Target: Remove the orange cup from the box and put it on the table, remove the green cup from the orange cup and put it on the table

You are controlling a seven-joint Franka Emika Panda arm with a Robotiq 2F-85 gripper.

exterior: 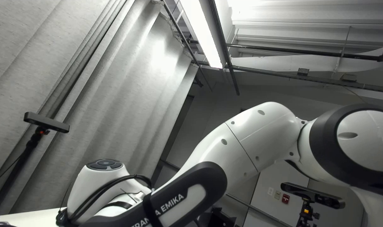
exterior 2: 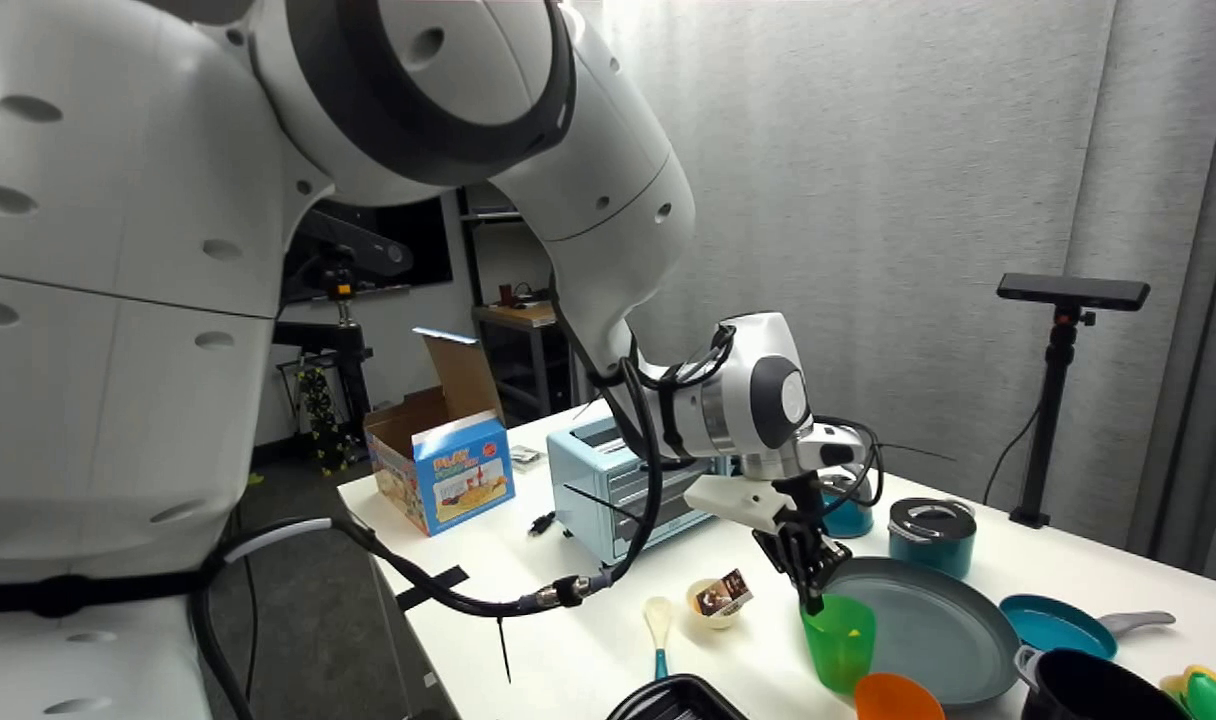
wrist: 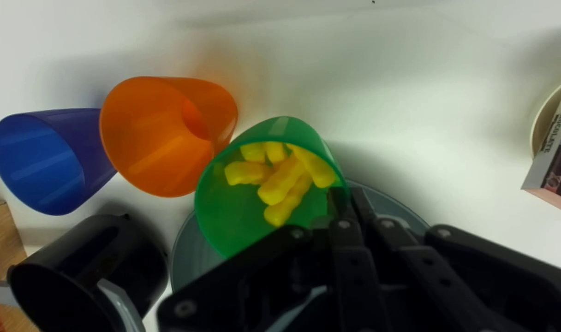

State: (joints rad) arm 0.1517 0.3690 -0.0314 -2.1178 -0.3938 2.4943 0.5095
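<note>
End effector [wrist: 349,198] gripping the green cup [wrist: 236,210] by its rim, yellow pieces [wrist: 280,182] inside, orange cup [wrist: 149,138] right beside it on the tabletop [exterior 2: 558,640]

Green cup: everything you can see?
The green cup is smooth, see-through and plastic-looking, with a round rim and a body narrowing toward the base. Its mouth faces up; several yellow pieces lie inside. The gripper pinches its rim. It is beside the orange cup; whether it touches that cup or rests on the table, I can't tell.
</note>
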